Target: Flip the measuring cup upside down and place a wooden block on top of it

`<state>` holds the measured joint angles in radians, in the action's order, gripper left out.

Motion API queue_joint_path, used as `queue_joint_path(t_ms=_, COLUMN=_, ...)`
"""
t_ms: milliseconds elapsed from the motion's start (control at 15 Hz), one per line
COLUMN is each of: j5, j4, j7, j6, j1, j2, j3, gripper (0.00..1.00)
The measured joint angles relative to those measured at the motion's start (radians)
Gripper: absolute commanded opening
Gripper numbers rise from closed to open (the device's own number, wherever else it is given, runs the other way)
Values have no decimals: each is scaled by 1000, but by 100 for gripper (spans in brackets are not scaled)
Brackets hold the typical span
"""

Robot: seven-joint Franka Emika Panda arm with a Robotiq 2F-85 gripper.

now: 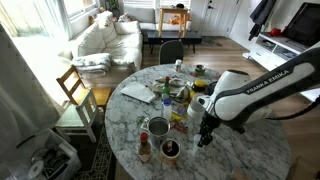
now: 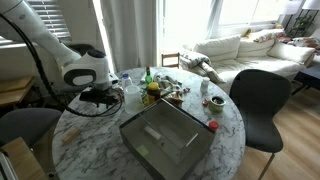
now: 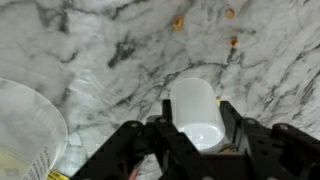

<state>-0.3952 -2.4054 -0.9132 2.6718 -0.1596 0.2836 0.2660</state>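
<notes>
1. Between the two black fingers (image 3: 166,118) of the hand (image 3: 196,108), in the wrist view, sits the small, translucent whitish plastic measuring cup (image 3: 196,92).
2. The hand is partly closed, its fingers pressing on opposite sides of the cup and gripping it.
3. The cup's rounded pale body reaches out past the fingertips; I cannot tell whether it touches the surface below.
4. Under the hand lies the round, grey-veined white marble desk (image 3: 90,50).
5. Beside the hand, at the left edge of the wrist view, stands a wide, clear round container (image 3: 25,130), apart from the cup.
6. Beyond the fingertips, well apart, lie tiny tan pieces (image 3: 178,20), too small to identify.
7. In an exterior view the hand (image 1: 204,133) points down at the desk, with a round metal tin (image 1: 158,127) near it.
</notes>
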Motion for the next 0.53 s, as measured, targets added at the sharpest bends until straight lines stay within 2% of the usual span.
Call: queue_joint_path(t_ms=533, j5=-4, j4=-1, j7=28, j6=-3, j1=10, j2=1, j3=-8, gripper=26)
